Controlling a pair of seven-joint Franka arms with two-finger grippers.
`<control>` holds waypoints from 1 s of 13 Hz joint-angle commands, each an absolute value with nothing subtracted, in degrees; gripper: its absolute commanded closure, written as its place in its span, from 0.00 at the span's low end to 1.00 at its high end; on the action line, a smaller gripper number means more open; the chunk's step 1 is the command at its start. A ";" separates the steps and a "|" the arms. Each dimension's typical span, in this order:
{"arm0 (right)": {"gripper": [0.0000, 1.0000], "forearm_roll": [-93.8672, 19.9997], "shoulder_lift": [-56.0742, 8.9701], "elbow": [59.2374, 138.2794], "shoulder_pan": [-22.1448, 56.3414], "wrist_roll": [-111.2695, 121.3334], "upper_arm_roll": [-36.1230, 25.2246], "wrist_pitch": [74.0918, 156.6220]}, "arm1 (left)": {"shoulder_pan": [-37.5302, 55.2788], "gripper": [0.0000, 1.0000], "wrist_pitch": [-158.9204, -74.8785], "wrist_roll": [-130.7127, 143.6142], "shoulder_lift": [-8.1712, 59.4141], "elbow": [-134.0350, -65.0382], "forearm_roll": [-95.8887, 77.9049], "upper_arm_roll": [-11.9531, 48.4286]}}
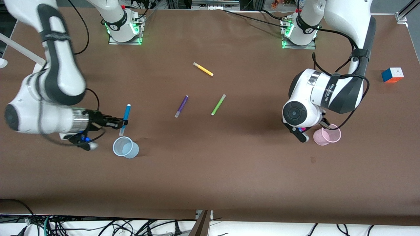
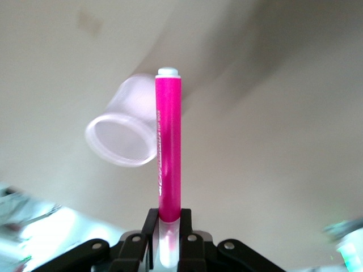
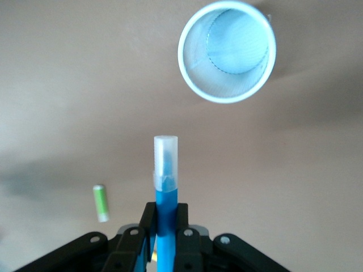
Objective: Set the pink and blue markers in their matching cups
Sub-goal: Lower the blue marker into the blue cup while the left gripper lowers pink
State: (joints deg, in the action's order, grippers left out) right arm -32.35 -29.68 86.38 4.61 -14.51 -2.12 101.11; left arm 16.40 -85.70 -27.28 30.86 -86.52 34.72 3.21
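I see right gripper fingers clamping blue marker at 12 o'clock of blue cup; left gripper fingers clamping pink marker beside pink cup.

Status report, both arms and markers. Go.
Right hand shut on blue marker, beside blue cup, not in. Left hand shut on pink marker, by pink cup, not in. Nothing blocking either cup.

The blue cup and pink cup stand with mouths uncovered and bare table between them and nearer the camera, while the purple marker, green marker and yellow marker lie scattered mid-table, farther from the camera
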 commanded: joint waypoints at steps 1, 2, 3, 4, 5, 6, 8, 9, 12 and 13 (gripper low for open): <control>1.00 -42.07 -33.04 86.22 0.45 -12.39 -1.05 101.07 | 15.91 0.94 -83.50 -34.87 31.64 -85.69 44.88 3.43; 1.00 -45.58 -34.35 86.13 -0.26 -13.09 -1.05 101.25 | 15.04 0.93 -83.58 -36.46 31.73 -85.95 47.52 3.43; 1.00 -48.75 -35.76 86.13 -0.61 -13.18 -1.05 101.34 | 14.25 0.93 -83.50 -37.52 32.08 -86.13 49.64 3.43; 1.00 -50.43 -36.73 86.05 -0.79 -13.44 -1.05 101.51 | 13.98 0.93 -83.58 -37.96 33.30 -86.13 52.27 3.43; 1.00 -50.97 -37.61 85.78 -0.79 -15.71 -1.14 101.51 | 13.45 0.93 -83.85 -37.88 34.18 -86.22 54.91 3.43; 1.00 -51.06 -38.40 84.82 -0.88 -18.17 -1.06 101.69 | 11.88 0.91 -84.28 -37.79 34.80 -86.13 55.02 3.51; 1.00 -51.06 -39.89 83.42 -1.05 -20.39 -1.14 101.95 | 10.46 0.91 -86.30 -37.62 35.94 -87.35 54.93 3.69; 1.00 -51.06 -40.42 83.32 -1.92 -20.39 -1.06 101.95 | 10.37 0.91 -86.74 -37.36 35.95 -88.84 54.58 3.69; 1.00 -51.85 -40.87 83.32 -2.90 -20.30 -1.05 102.48 | 8.97 0.92 -89.19 -37.18 35.95 -90.96 53.61 4.04; 1.00 -53.51 -41.57 83.32 -3.34 -19.61 -1.05 102.74 | 8.96 0.92 -89.73 -37.18 35.95 -91.66 53.53 4.04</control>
State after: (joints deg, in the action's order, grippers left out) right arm -50.52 -40.12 84.64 -1.98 -19.77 -1.85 102.56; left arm 9.96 -88.18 -36.47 36.94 -89.86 53.43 3.20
